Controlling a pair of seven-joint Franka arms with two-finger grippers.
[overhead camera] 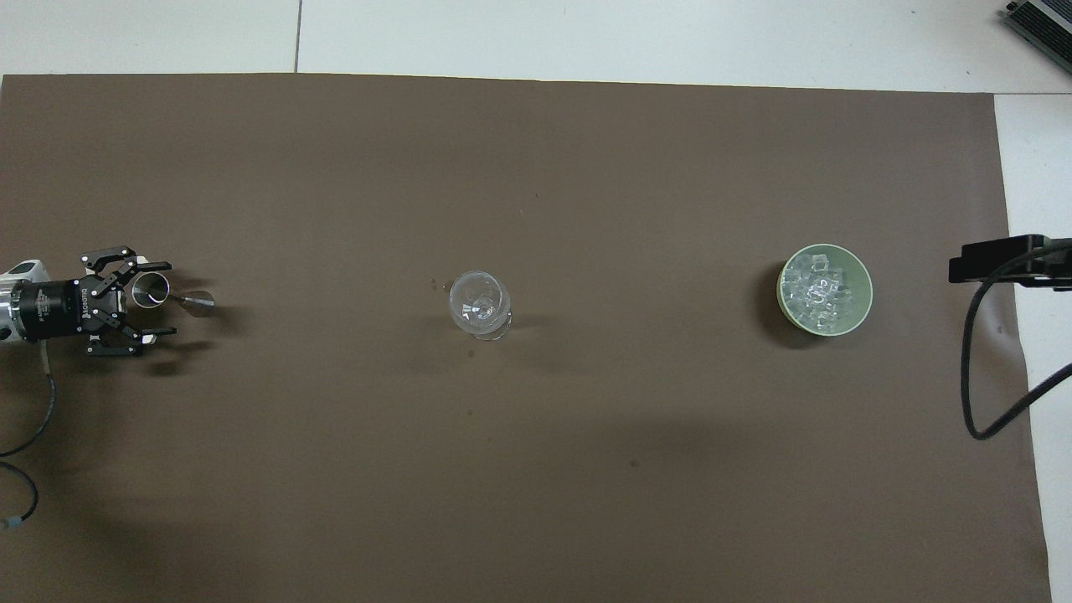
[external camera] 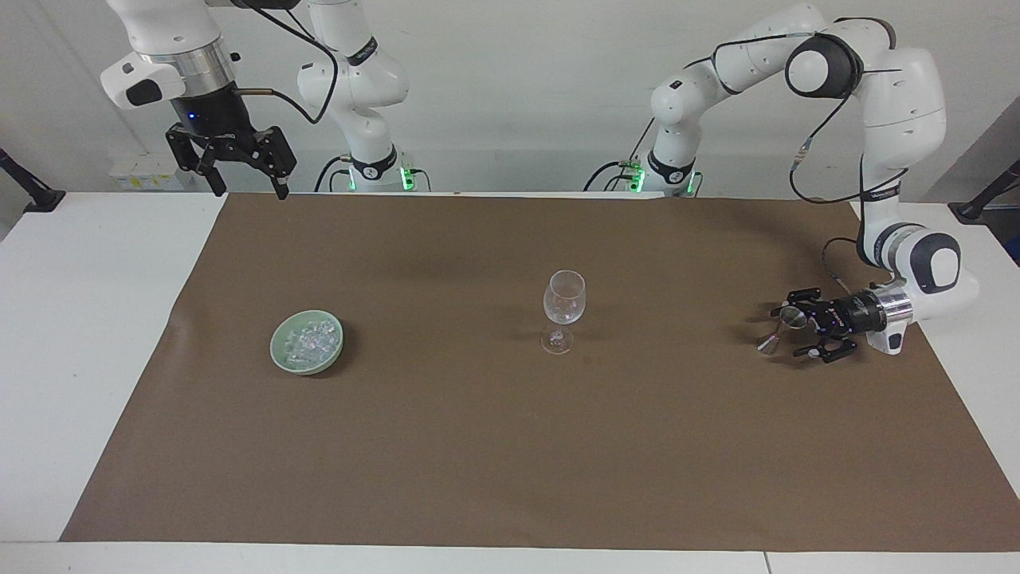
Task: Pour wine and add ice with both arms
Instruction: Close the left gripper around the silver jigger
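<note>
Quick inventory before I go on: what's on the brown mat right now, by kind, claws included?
Wine glass: 1
Green bowl of ice: 1
Small metal measuring cup, standing upright: 1
Claws: 2, left claw at the cup, right claw raised, waiting
Total: 5

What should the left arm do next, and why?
Probably close the left pincer on the jigger. The jigger stands upright on the mat between open fingers, ungripped, so it can't be lifted to pour yet. The right pincer waits, raised and open, away from the ice.
</note>
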